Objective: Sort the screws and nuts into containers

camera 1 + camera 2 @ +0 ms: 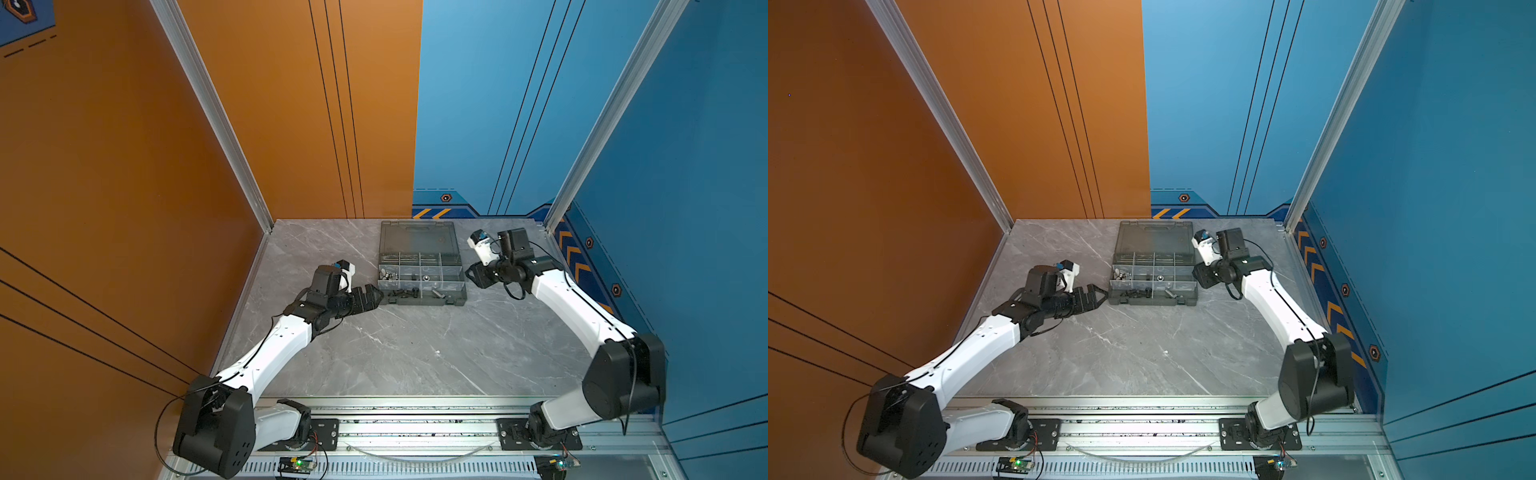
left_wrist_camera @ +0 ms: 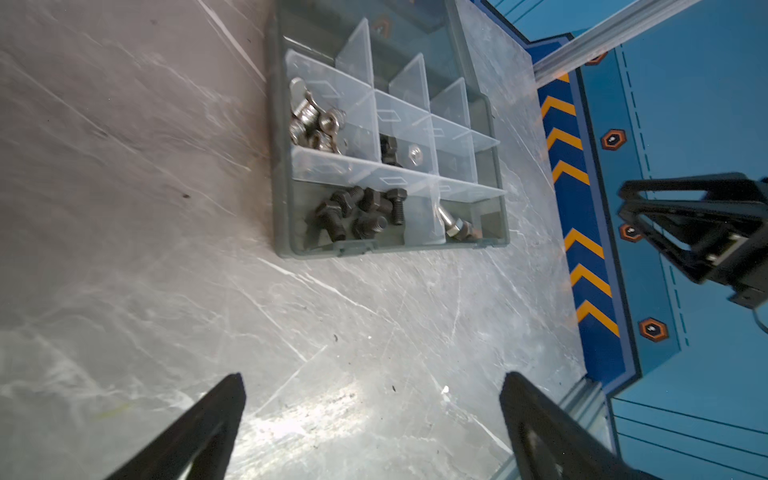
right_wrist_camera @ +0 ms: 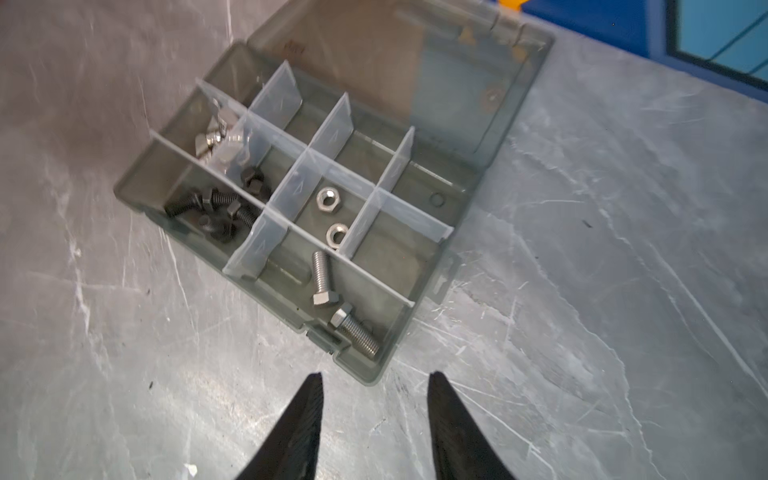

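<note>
The dark grey organiser case lies with its smoky lid folded flat behind it. Its compartments hold sorted parts: black bolts, two silver hex bolts, two silver hex nuts, black hex nuts and wing nuts. My left gripper hovers wide open and empty off the case's front left corner. My right gripper stands open and empty beside the case's right side.
The grey marble table stretches bare in front of the case. An orange wall bounds the left side and a blue wall the right. An aluminium rail carrying both arm bases runs along the front edge.
</note>
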Controlling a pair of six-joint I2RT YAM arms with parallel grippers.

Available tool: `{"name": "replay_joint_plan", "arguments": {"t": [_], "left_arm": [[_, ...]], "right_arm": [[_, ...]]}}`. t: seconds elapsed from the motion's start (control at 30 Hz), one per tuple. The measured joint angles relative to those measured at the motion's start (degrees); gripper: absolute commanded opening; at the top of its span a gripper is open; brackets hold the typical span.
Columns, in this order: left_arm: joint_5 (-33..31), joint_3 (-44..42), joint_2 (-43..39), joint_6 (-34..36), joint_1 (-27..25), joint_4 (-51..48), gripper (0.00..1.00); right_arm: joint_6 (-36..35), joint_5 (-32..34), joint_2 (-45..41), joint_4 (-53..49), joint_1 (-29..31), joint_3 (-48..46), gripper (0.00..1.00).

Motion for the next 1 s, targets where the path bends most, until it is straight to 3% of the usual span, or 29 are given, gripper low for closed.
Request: {"name": "replay_joint_plan", "arguments": {"t": [0.17,0.33,0.67,1.0], "left_arm": [[-4.3,0.2,-2.3,3.2,3.4,-1.2,0.98],[-9.7,0.0,-5.1,7.4,7.0,-0.6,0.98],[-18.0,-7.7,-7.0,16.5,15.2,12.5,0.98],[-19.1,-15.4,-1.4,19.9,24.6,29.5,0.98]], "right_arm": [[4.2,-3.6,-4.3,5.8,-6.5,-5.3,0.48],[6.8,-3.8,-4.2,9.7,-9.2,-8.9,0.49],[11.0,-3.5,0.0,22.5,-16.2,-18.0,0.5],[12.9,0.4,2.1,39.6,-17.4,-28.0,0.52]]}}
